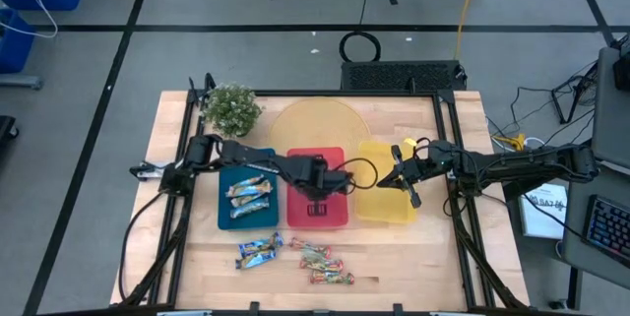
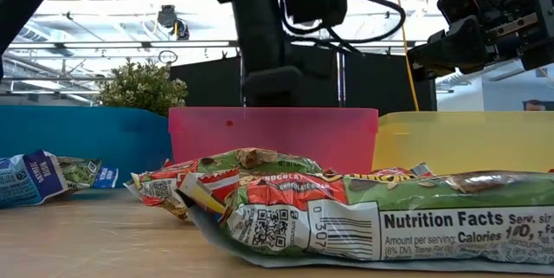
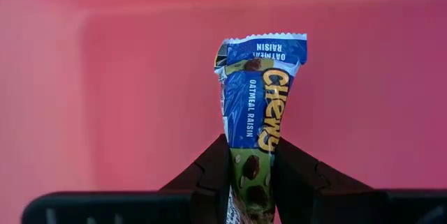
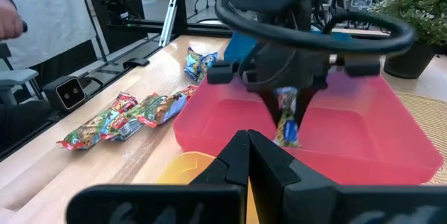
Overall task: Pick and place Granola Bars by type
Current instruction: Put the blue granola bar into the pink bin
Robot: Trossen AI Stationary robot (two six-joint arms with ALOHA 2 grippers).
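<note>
Left wrist view: my left gripper [image 3: 251, 175] pinches a blue bar [image 3: 258, 98] by one end above the red tray [image 3: 140, 77]; light, crinkly, likely slippery; right gripper [image 4: 248, 155] pressed together, idle over the yellow tray [image 1: 386, 208].

Three trays [image 1: 246, 220]; roughly nine granola bars [image 1: 259, 250]; one plant [image 1: 232, 108].

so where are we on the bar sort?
Done: three blue-white bars lie in the blue tray. In hand: the left gripper holds a blue Chewy bar over the red tray. Left: loose bars on the table. The right gripper waits shut over the yellow tray.
</note>
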